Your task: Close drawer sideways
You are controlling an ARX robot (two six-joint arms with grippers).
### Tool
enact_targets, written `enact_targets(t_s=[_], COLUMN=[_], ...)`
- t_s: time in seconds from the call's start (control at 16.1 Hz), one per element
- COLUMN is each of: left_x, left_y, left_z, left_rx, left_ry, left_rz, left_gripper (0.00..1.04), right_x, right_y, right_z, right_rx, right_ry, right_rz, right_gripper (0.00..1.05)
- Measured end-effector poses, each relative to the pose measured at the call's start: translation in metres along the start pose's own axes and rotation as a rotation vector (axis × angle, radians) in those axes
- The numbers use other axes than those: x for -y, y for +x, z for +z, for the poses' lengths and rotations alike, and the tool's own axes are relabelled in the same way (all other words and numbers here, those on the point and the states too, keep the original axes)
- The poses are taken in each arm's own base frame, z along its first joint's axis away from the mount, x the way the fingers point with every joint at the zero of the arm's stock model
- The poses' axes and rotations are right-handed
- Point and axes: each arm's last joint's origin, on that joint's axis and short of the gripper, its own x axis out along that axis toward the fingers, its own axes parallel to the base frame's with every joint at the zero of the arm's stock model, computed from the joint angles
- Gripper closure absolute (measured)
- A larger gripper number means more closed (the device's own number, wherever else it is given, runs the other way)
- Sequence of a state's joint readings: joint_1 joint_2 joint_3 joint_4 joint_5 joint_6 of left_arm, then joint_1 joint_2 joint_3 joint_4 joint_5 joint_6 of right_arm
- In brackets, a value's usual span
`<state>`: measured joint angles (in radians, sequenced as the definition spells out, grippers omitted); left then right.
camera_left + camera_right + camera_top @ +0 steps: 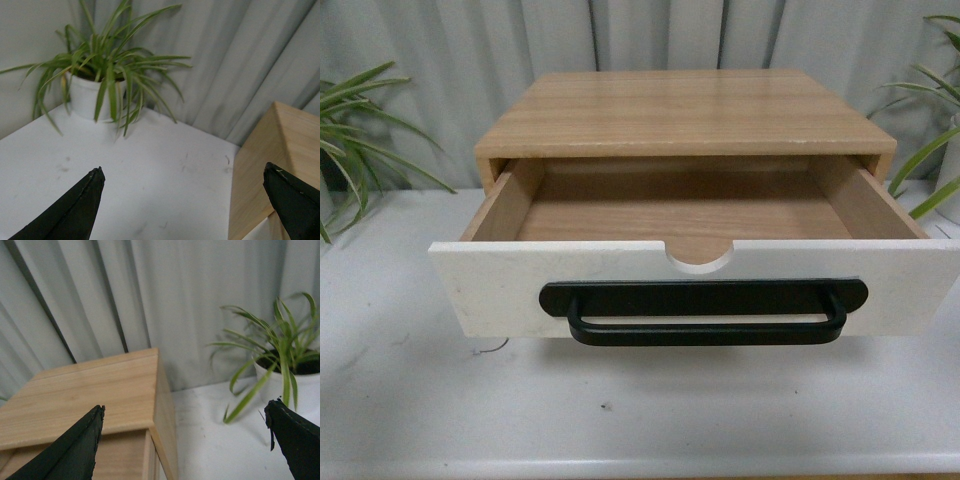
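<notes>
White, scuffed table before a pale pleated curtain. Centred on it, a light wood cabinet. Pulled far out of its front, the drawer: white panel, black bar handle, half-round notch, only bare wood floor showing inside. Flanking the cabinet, left plant and right plant. Left gripper spread wide near the cabinet's left side, nothing between its fingers; right gripper likewise splayed by the cabinet's right top edge.

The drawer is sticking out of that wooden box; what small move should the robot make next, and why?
Probably swing the left gripper to the white front of the drawer, ready to push. The drawer stands pulled out of the cabinet; that gripper and the right gripper are open, empty, and neither touches it.
</notes>
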<state>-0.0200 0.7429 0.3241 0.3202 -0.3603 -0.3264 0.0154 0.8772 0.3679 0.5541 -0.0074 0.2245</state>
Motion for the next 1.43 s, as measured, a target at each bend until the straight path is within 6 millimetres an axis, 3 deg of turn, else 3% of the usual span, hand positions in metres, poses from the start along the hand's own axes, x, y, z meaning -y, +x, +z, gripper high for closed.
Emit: enact_targets(t_s=[0.06,0.19,0.43,0.56,0.68,0.99,1.43], left_x=[0.011,0.036,0.064,0.072,0.089,0.106,0.116], left_y=[0.01,0.021,0.011,-0.001,-0.008,0.004,0.027], left_z=[0.006,0.004,0.018,0.003,-0.012,-0.045,-0.062], left_rx=[0.003,-0.053,-0.121,-0.165,-0.123,-0.151,-0.125], left_ry=[0.042,0.256,0.978,1.328,1.49,1.585,1.604], left_rz=[-0.06,-0.188,-0.414,-0.517,-0.599,-0.672,-0.634], left_gripper=[0.07,0.07,0.07,0.07,0.07,0.07,0.07], right_x=[-0.011,-0.032,-0.042,-0.039,-0.037,-0.039,-0.038], right_y=[0.017,0.027,0.031,0.029,0.028,0.044,0.055], right_z=[0.009,0.006,0.006,-0.003,-0.014,-0.038,-0.05], right_rx=[0.012,0.011,0.03,-0.022,-0.064,-0.206,-0.267], right_ry=[-0.062,-0.296,-1.1,-1.442,-1.652,-1.669,-1.614], right_rz=[0.041,0.192,0.436,0.537,0.618,0.667,0.622], right_gripper=[0.06,0.06,0.06,0.06,0.06,0.06,0.06])
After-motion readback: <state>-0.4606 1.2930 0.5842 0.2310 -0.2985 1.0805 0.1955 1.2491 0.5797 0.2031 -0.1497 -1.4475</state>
